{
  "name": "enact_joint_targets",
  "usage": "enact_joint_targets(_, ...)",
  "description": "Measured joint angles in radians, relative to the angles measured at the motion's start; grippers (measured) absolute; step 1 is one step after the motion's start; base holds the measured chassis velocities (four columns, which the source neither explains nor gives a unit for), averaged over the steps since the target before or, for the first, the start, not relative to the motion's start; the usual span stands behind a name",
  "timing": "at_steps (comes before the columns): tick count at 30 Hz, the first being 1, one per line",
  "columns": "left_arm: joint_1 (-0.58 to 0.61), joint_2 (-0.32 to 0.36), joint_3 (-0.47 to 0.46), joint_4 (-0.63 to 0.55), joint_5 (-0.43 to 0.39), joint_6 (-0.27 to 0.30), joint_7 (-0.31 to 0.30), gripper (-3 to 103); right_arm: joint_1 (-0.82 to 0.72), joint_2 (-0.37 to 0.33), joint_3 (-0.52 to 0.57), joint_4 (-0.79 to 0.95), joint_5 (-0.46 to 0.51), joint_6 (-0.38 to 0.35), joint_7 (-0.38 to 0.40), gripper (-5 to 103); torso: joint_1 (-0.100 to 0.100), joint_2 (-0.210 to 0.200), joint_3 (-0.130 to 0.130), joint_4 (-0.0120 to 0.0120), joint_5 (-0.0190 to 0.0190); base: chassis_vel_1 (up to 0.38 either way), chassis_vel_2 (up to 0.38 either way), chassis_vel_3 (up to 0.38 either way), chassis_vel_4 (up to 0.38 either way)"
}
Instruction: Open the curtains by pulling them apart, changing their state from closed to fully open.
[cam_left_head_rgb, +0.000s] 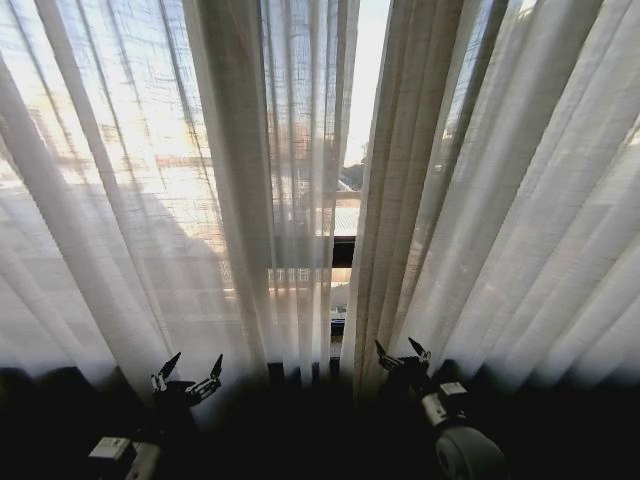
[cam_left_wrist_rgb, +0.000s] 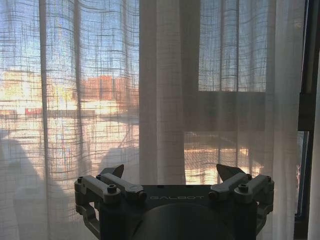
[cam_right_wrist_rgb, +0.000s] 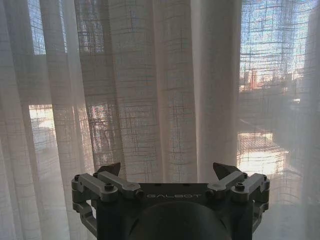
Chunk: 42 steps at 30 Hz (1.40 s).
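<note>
A sunlit window fills the background, with low buildings glowing through the weave and a dark window frame bar (cam_left_head_rgb: 343, 250) crossing behind the fabric at mid-height. In front of it hang the curtains: the left panel (cam_left_head_rgb: 150, 200) covers the left and centre of the head view, the right panel (cam_left_head_rgb: 500, 200) the right half. Their inner edges stand slightly apart, leaving a narrow slit of bare glass just right of centre, so the curtains are barely parted and the task looks close to its start.

The pleats run vertically, top to bottom of the frame. The left gripper (cam_left_head_rgb: 187, 378) sits at lower left, fingers spread wide and holding nothing, with the left panel directly ahead of it. The right gripper (cam_left_head_rgb: 402, 355) sits at lower centre-right, also spread and empty, just beside the inner edge of the right panel. In both wrist views fabric hangs straight ahead of the open fingertips, not between them. The right gripper looks nearer the central gap; each arm faces its own panel.
</note>
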Motion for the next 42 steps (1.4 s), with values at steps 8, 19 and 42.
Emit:
enact_joint_targets(8,0.009,-0.001,-0.008,0.000,-0.001,-0.011,0.000,100,0.180,0.026,-0.019,-0.164,-0.002,-0.026,0.033,100,0.000,0.000,0.000,0.0001,0.0000,0.000,0.000,0.000,0.000)
enact_joint_targets(19,0.002,-0.016,0.003,-0.012,0.000,-0.014,0.002,100,0.409,0.041,-0.039,-0.393,-0.025,-0.028,0.067,100,0.000,0.000,0.000,0.0001,0.0002,0.000,0.000,0.000,0.000)
enact_joint_targets(42,-0.019,-0.044,-0.005,-0.034,-0.002,-0.004,0.002,100,0.464,0.004,-0.158,-0.437,0.007,-0.017,0.103,34,0.000,0.000,0.000,0.0000,-0.0001,0.000,0.000,0.000,0.000)
